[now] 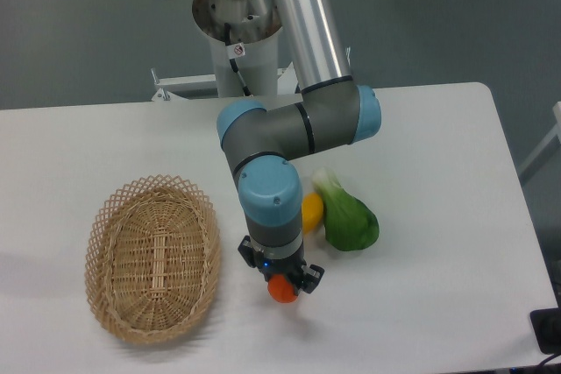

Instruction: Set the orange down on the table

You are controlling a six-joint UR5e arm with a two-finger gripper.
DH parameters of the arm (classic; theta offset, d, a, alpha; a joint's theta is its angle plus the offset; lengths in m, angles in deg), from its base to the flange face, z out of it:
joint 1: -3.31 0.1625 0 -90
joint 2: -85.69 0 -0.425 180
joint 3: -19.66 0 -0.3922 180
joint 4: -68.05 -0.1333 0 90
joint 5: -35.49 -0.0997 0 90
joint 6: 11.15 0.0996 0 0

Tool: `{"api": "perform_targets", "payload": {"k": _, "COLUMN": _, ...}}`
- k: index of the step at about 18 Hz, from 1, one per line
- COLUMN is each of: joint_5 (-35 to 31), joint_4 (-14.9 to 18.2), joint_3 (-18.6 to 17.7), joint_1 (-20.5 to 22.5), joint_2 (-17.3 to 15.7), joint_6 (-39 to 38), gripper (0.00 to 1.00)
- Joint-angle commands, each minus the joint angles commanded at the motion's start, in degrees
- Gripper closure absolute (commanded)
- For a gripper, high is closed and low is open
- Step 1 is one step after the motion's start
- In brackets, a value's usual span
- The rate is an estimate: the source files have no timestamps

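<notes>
Under the claw [282, 287], orange [282, 289] half-hidden

Gripper [282, 285] fingers visible below wrist; jaw state unreadable. Orange [282, 289] partly covered. Yellow fruit [312, 213] half behind arm. Table [438, 304] cut off at bottom edge.

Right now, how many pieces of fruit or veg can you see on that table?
3. The orange sits at the gripper; a yellow fruit lies behind the arm, beside the green vegetable. The arm may hide more.
</notes>
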Motion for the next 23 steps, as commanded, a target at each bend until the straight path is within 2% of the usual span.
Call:
{"api": "perform_targets", "payload": {"k": 3, "joint_5": -0.4, "joint_4": -0.4, "joint_3": -1.0, "joint_1": -0.3, "joint_2": 0.4, "joint_6": -0.7, "gripper": 0.47}}
{"api": "perform_targets", "payload": {"k": 5, "joint_5": -0.7, "joint_4": -1.4, "joint_3": -1.2, "joint_1": -0.4, "joint_2": 0.5, "joint_6": -0.7, "gripper": 0.42}}
{"api": "perform_targets", "payload": {"k": 9, "joint_5": -0.9, "joint_4": -2.9, "joint_3": -1.9, "joint_1": -1.0, "joint_2": 0.7, "joint_6": -0.7, "gripper": 0.43}}
{"api": "perform_targets", "payload": {"k": 13, "joint_5": -0.9, "joint_4": -2.9, "joint_3": -1.8, "joint_1": -1.2, "joint_2": 0.7, "joint_6": -0.7, "gripper": 0.42}}
{"api": "perform_targets", "payload": {"k": 16, "joint_5": -0.9, "joint_4": -3.0, "joint_3": -1.9, "joint_1": -1.1, "joint_2": 0.7, "joint_6": -0.7, "gripper": 0.28}}
{"api": "perform_targets", "payload": {"k": 23, "joint_5": -0.9, "joint_4": -2.9, "joint_3": -1.9, "joint_1": -1.1, "joint_2": 0.5, "joint_6": -0.4, "gripper": 0.2}}
